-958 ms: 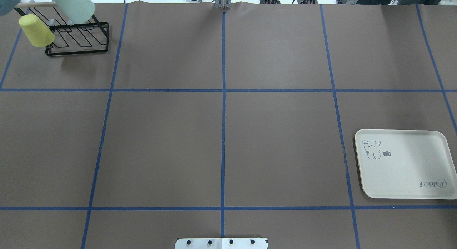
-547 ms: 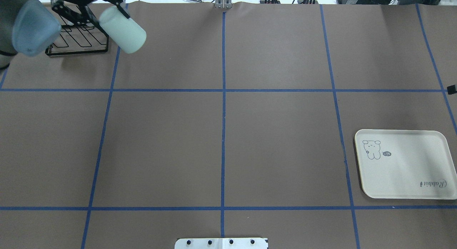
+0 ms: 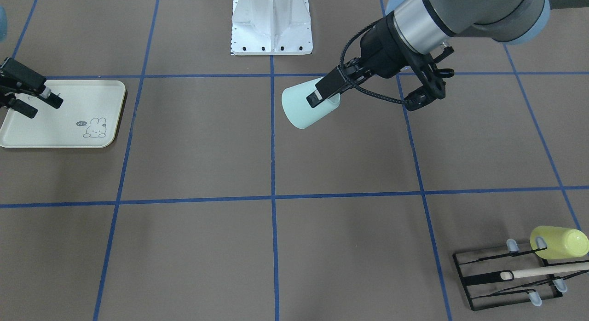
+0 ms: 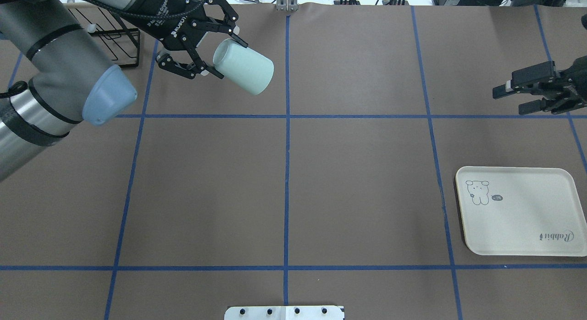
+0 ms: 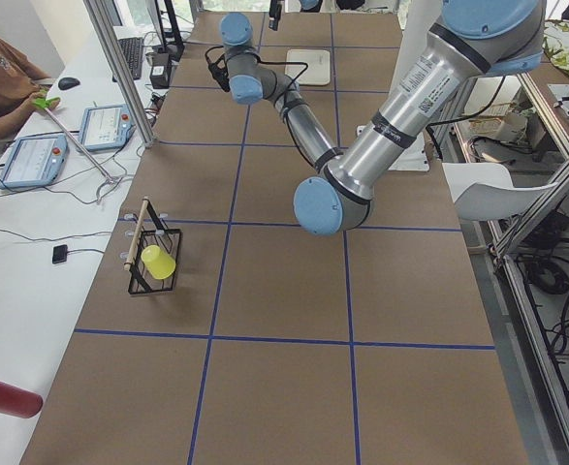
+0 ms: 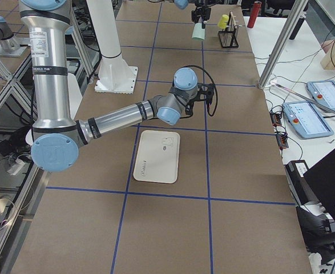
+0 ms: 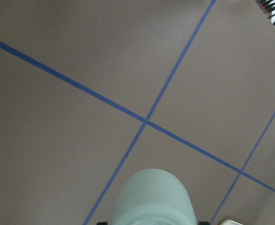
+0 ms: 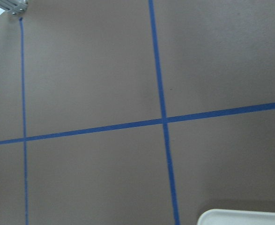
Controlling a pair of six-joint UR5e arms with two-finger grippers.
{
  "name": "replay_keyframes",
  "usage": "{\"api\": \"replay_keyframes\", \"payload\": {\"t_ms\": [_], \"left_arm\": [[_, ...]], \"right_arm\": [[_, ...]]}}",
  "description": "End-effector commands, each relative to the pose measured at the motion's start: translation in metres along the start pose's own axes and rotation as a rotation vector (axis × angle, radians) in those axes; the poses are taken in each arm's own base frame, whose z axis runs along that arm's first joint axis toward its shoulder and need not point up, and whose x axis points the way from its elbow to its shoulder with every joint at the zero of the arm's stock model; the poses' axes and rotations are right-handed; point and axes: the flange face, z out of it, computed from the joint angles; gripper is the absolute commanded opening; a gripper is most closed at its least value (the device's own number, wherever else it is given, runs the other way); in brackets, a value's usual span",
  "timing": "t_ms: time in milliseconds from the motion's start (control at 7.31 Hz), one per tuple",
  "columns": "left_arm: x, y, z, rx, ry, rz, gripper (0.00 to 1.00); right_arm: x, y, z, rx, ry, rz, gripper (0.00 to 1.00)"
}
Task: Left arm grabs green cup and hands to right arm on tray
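Observation:
My left gripper [image 4: 228,58] is shut on the pale mint-green cup [image 4: 245,68] near its rim. It holds the cup tilted on its side in the air over the far left-centre of the table. The cup also shows in the front-facing view [image 3: 301,109] and at the bottom of the left wrist view [image 7: 153,197]. My right gripper [image 4: 509,100] is open and empty, in the air at the right edge beyond the cream tray [image 4: 518,219]. In the front-facing view the right gripper [image 3: 43,107] hangs over the tray's [image 3: 60,132] left end.
A black wire rack [image 3: 506,279] stands at the far left corner with a yellow cup [image 3: 559,242] on one of its pegs. The robot's white base plate [image 3: 271,22] is at the near middle edge. Blue tape lines grid the brown table.
My left arm has carried the green cup away from the rack, rightwards and towards the table's middle. My right gripper has come into view from the right edge.

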Motion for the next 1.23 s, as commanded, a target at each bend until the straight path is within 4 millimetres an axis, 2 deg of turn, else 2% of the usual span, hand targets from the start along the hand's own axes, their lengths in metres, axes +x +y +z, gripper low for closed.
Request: {"api": "replay_keyframes", "payload": {"t_ms": [0,137,411,547,684,958,1095], "left_arm": [[0.001,0.003,0.000,-0.024,0.037,-0.060,0.00],[0.001,0.007,-0.001,-0.040,0.053,-0.092,0.00],[-0.008,0.017,-0.006,-0.123,0.146,-0.090,0.00],[-0.016,0.015,-0.010,-0.150,0.212,-0.115,0.00],[-0.029,0.005,-0.014,-0.167,0.323,-0.149,0.00],[-0.081,-0.025,-0.022,-0.293,0.521,-0.233,0.00],[-0.090,-0.027,-0.021,-0.333,0.547,-0.262,0.00]], "right_arm": [[-0.057,0.015,0.019,-0.045,-0.122,-0.009,1.00],[-0.070,0.025,0.027,-0.053,-0.167,-0.013,1.00],[-0.120,0.033,0.047,-0.082,-0.225,0.072,0.99],[-0.134,0.036,0.049,-0.093,-0.242,0.052,0.98],[-0.151,0.038,0.051,-0.100,-0.262,0.032,0.98],[-0.184,0.039,0.051,-0.096,-0.303,0.092,0.98],[-0.203,0.039,0.052,-0.065,-0.345,0.119,0.98]]}}
